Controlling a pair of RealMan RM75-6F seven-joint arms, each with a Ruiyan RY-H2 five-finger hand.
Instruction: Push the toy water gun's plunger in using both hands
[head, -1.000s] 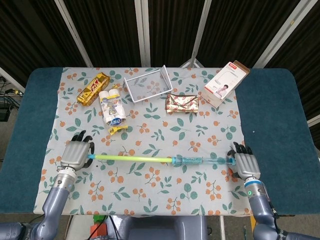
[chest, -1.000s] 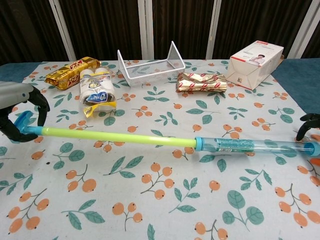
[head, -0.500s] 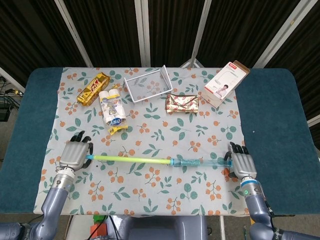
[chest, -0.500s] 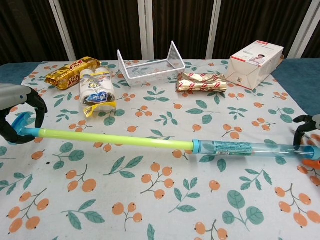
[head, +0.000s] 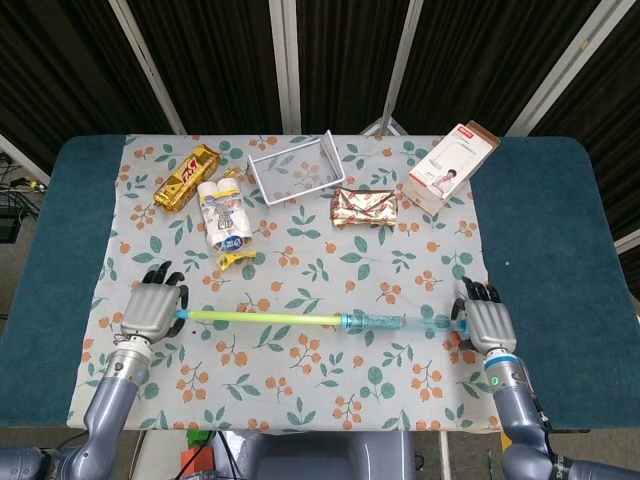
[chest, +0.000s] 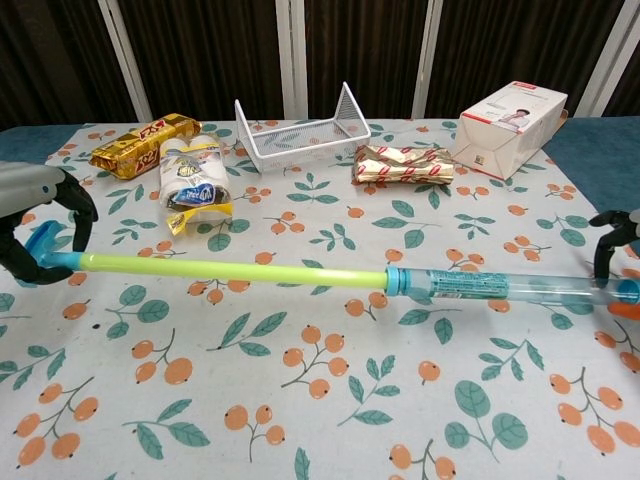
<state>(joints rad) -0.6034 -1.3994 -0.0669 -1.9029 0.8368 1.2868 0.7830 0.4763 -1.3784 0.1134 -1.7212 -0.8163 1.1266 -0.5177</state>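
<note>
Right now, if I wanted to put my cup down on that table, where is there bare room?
The widest bare cloth lies between the water gun and the table's near edge. The blue strips either side of the cloth are bare too. The far side is crowded: gold packet, bottle pack, wire basket, gold pouch, white box.

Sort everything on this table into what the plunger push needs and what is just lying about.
Needed: toy water gun, its green plunger, left hand, right hand.

Lying about: wire basket, white box, gold snack bag, foil packet, bottle pack.
</note>
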